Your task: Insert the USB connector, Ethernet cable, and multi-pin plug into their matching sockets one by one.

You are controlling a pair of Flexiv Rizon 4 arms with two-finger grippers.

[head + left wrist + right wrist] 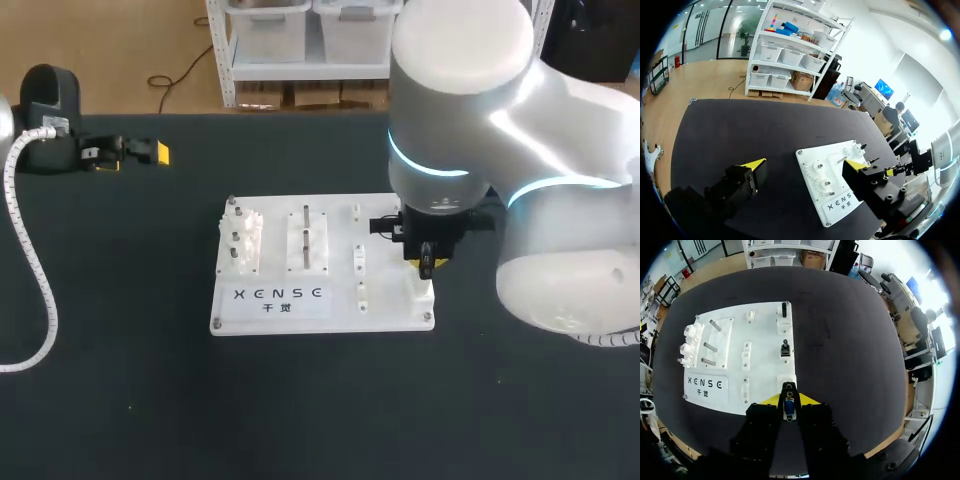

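**Tool state**
- Right tool (788, 399): clenched on a small dark connector (788, 407) with a blue insert, which I take to be the USB connector. The connector stands between the fingers over the near corner of the white board (765, 330) on my right arm's side. It is at or just above the nearest socket block (785, 381) of that column. I cannot tell whether it has entered the socket.
- Left tool (804, 164): released and holding nothing, well apart from the board at the far left of the worktop (300, 420).

**Hazards (my judgement)**
1. Misalignment. If the connector meets the socket rim off-centre, pressing down would jam it or scrape the block.
2. Slip in the grasp. The fingers hold a narrow body, so resistance could push it up or tilt it between the pads.
3. Orientation. If the connector is turned the wrong way round, it will not seat, and added force risks damage.
4. Board shift. I cannot see how the board is fastened, so a sideways load could move it.

**Receptacles and contents**
- Far block (784, 315): holds an upright dark plug.
- Middle block (785, 347): holds a shorter dark piece. I cannot tell which cable part either one is.
- Nearest socket block: its opening is hidden by my tool.
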